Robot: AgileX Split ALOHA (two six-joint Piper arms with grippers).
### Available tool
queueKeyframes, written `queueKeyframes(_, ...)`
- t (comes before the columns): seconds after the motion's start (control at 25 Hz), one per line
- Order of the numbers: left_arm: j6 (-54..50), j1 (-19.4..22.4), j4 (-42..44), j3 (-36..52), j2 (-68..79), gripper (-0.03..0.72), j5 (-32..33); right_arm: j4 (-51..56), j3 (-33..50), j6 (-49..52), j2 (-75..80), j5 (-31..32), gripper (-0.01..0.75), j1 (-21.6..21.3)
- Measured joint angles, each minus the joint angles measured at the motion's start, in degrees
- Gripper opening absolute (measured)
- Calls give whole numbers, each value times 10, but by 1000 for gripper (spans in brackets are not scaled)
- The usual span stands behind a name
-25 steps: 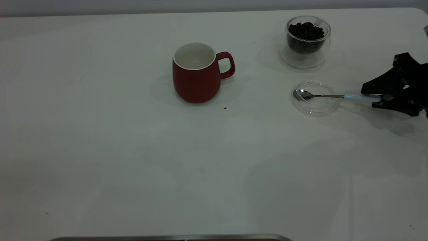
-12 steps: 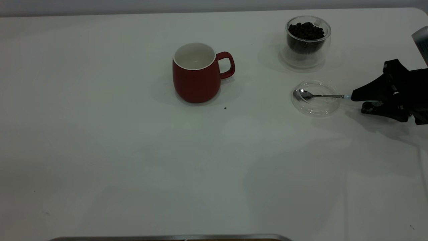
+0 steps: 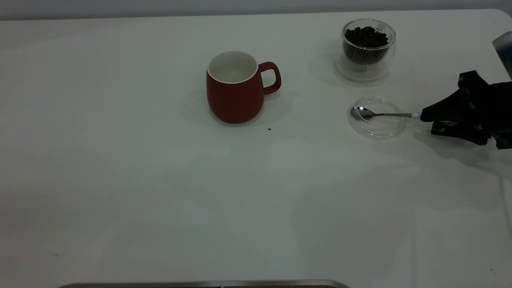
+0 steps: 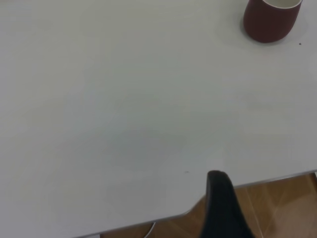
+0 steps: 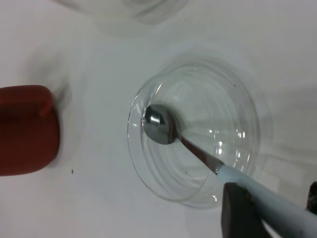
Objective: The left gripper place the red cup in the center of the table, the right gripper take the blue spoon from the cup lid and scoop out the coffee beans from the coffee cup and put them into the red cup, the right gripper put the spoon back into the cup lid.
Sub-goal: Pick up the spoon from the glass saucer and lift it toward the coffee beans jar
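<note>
The red cup [image 3: 234,92] stands upright near the middle of the table [image 3: 160,192], its handle toward the right; it also shows in the wrist views [image 4: 270,22] [image 5: 25,129]. The coffee cup [image 3: 368,52] holds coffee beans [image 3: 366,37] at the far right. In front of it, the blue spoon [image 3: 386,115] lies with its bowl [image 5: 158,124] in the cup lid [image 3: 378,130]. My right gripper [image 3: 429,121] is open and straddles the spoon's pale handle [image 5: 247,186]; one finger [image 5: 237,208] touches it. Of the left gripper only one black finger [image 4: 220,203] shows, near the table's edge.
A tiny dark speck [image 3: 269,129] lies just right of the red cup's base. A metal strip [image 3: 200,284] runs along the near edge. A grey-white object [image 3: 505,50] pokes in at the right edge. Wooden floor [image 4: 282,208] shows beyond the table's edge.
My right gripper moved left along the spoon handle, so its fingers now cover most of the blue part. Over the last half second it has held still. Spoon, lid and cups have not moved.
</note>
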Motion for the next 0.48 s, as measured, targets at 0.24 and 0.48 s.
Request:
queueKeyframes(0.24, 0, 0, 0, 0, 0, 516, 0, 0, 0, 0, 0, 12, 240, 0)
queueKeyframes(0.48, 0, 0, 0, 0, 0, 516, 0, 0, 0, 0, 0, 42, 160, 0)
